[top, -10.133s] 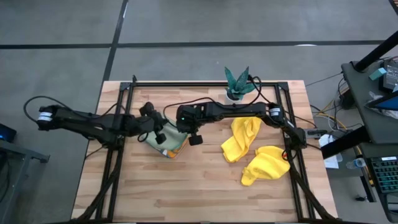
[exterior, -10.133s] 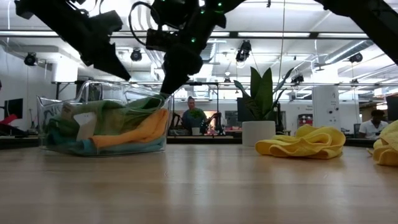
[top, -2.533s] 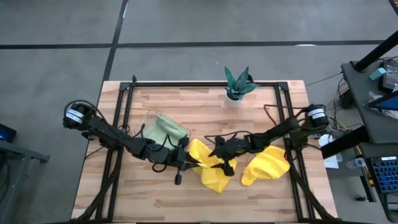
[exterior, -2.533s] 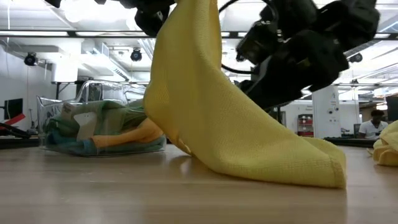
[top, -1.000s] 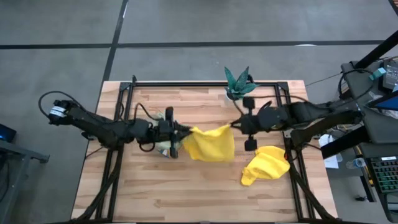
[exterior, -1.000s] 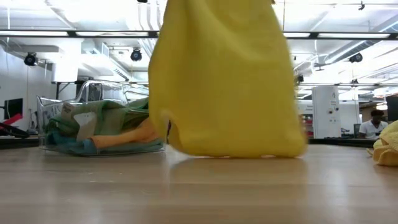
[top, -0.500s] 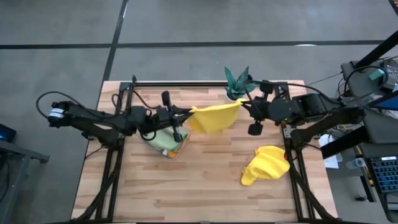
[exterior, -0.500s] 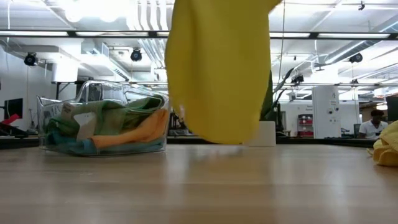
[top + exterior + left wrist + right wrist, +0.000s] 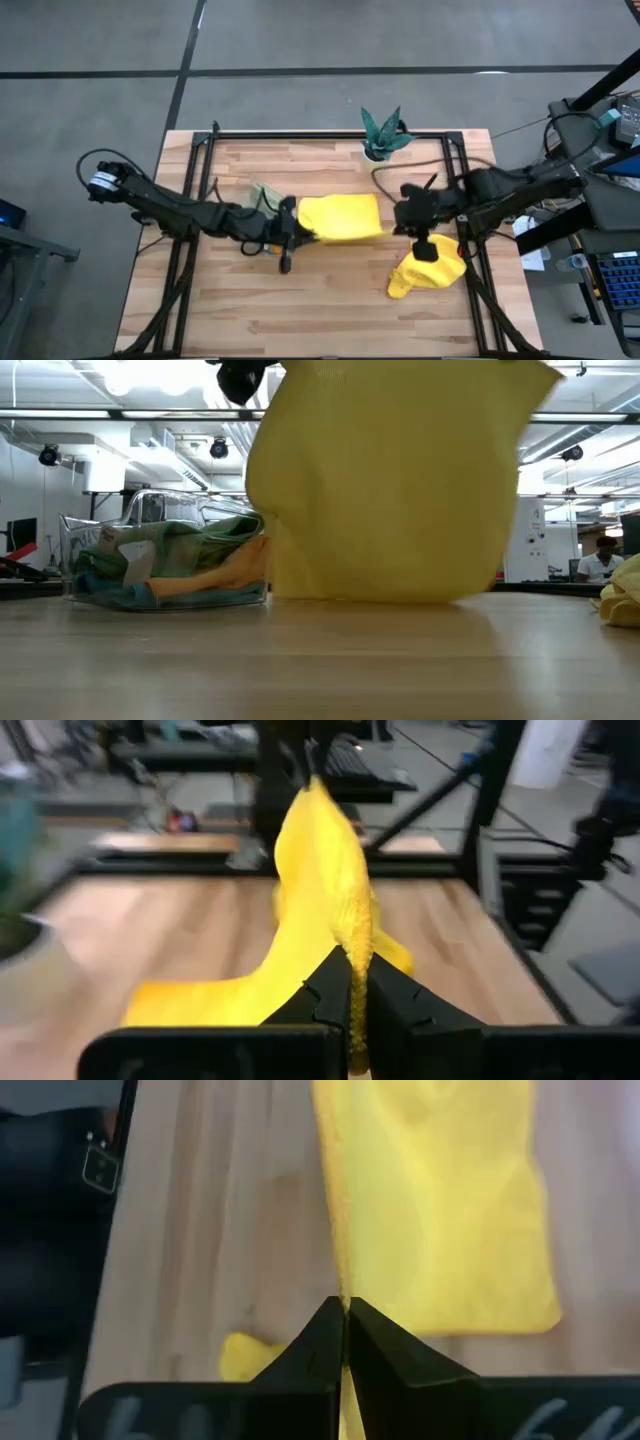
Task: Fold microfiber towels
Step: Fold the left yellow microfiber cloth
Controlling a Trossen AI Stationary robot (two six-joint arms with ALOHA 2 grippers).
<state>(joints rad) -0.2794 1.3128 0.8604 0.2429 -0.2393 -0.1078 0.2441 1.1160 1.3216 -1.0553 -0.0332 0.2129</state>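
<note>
Left gripper and right gripper each pinch a corner, stretching the yellow towel taut above the table for a flat spread

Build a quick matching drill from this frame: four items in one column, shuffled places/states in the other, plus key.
Items:
1. stretched yellow towel
2. crumpled yellow towel
3. clear tray
4. plant

Places/states:
A. at the table's far edge
B. held taut between left gripper and right gripper
C. holds green and orange cloths
D. heaped loose on the wood beside the right arm

Pairs: 1-B, 2-D, 3-C, 4-A
</note>
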